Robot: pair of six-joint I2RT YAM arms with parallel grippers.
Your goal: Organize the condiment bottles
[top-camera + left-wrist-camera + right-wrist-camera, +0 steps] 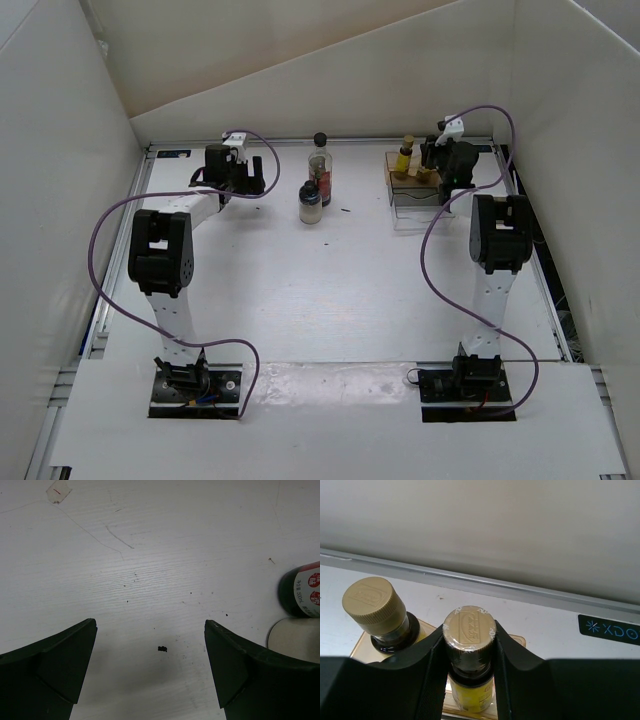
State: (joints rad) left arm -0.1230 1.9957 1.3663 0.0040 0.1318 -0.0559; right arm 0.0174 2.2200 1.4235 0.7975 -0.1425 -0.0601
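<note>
A tall clear bottle point(320, 170) with a round black cap and a red label stands at the back middle of the table. A squat black-capped jar point(310, 205) stands just in front of it. My left gripper point(252, 180) is open and empty above bare table, left of both. In the left wrist view point(150, 630) the tall bottle point(301, 595) and the jar's pale body point(295, 639) show at the right edge. My right gripper point(469, 630) is shut on a small yellow-amber bottle point(469, 652) at its neck, over the rack. The second yellow-amber bottle point(376, 607) stands just left of it.
The clear rack with a brown base point(412, 190) sits at the back right, close to the metal table edge point(520, 587) and the white back wall. White walls enclose the table on three sides. A small dark crumb point(162, 648) lies under my left gripper.
</note>
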